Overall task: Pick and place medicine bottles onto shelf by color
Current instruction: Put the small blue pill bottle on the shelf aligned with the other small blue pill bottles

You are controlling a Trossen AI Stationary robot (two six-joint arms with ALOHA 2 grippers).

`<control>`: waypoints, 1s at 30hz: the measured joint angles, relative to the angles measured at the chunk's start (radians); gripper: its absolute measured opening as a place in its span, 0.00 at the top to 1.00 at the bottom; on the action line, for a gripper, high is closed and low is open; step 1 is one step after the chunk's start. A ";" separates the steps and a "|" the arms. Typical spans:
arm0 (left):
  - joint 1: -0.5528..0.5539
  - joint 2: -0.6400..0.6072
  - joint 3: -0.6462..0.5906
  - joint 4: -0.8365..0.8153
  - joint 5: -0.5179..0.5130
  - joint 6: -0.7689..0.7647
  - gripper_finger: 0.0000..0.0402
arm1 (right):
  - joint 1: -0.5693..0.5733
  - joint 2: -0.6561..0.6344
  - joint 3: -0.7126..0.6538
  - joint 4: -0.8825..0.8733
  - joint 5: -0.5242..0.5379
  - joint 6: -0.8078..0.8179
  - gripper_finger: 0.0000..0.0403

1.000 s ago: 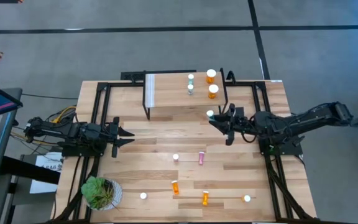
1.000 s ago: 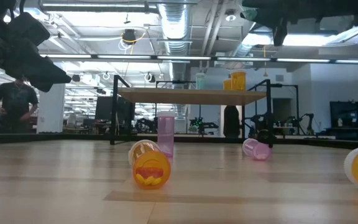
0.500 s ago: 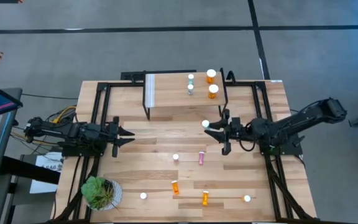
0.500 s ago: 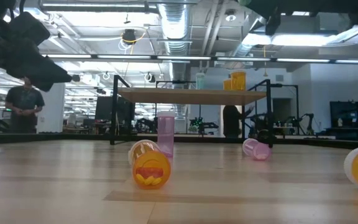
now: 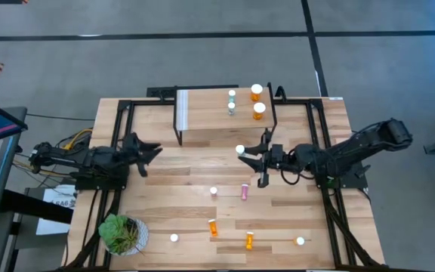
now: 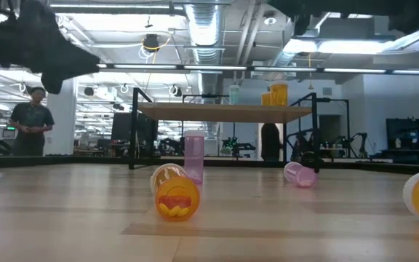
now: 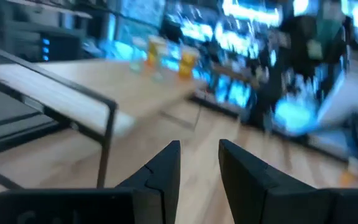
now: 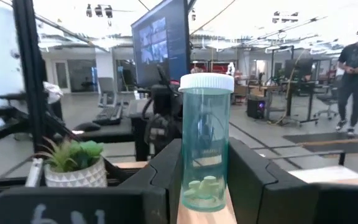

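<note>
Landmark: the shelf (image 5: 221, 117), light plank top on black legs, white strip (image 5: 182, 110) at one end, standing at the table's far edge.

Nearest edge, well short of the shelf: potted plant (image 5: 120, 233) at the left corner; white-capped bottle (image 5: 174, 238) beside it; two orange bottles lying down (image 5: 213, 227) (image 5: 249, 241); another white-capped bottle (image 5: 300, 242) off to the right. In the low view, an orange bottle (image 6: 175, 195) on its side, bottom end toward the camera.

Midway toward the shelf: upright pink bottle (image 5: 213, 191) and a pink one (image 5: 244, 192) lying beside it.

Just in front of the shelf: right gripper (image 5: 249, 157) above the table, fingers clamped on a pale green bottle (image 8: 206, 143), upright, white cap up, pills visible at the bottom. Same bottle's cap (image 5: 240, 150) seen from above, near the shelf's front edge.

Left of the shelf's front corner: left gripper (image 5: 146, 153), raised off the table, fingers (image 7: 164, 171) slightly apart with nothing between them.

On the shelf itself, right end: two orange bottles (image 5: 257, 92) (image 5: 259, 111) and two small pale green ones (image 5: 232, 95) (image 5: 231, 109), all upright.

Beyond the table: person (image 6: 32, 131) standing in the room.
</note>
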 joint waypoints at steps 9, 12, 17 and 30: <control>0.000 0.024 0.003 0.366 0.113 0.014 0.76 | -0.029 0.001 0.050 -0.006 -0.002 -0.057 0.70; 0.000 0.076 0.004 0.490 0.189 0.073 0.76 | -0.041 0.002 0.052 -0.007 -0.003 -0.054 0.70; 0.000 0.229 0.004 0.674 0.178 0.099 0.76 | -0.037 0.013 0.052 0.000 -0.003 -0.039 0.70; 0.049 0.808 0.101 1.168 0.214 0.056 0.76 | 0.017 0.012 0.052 0.012 -0.005 -0.027 0.70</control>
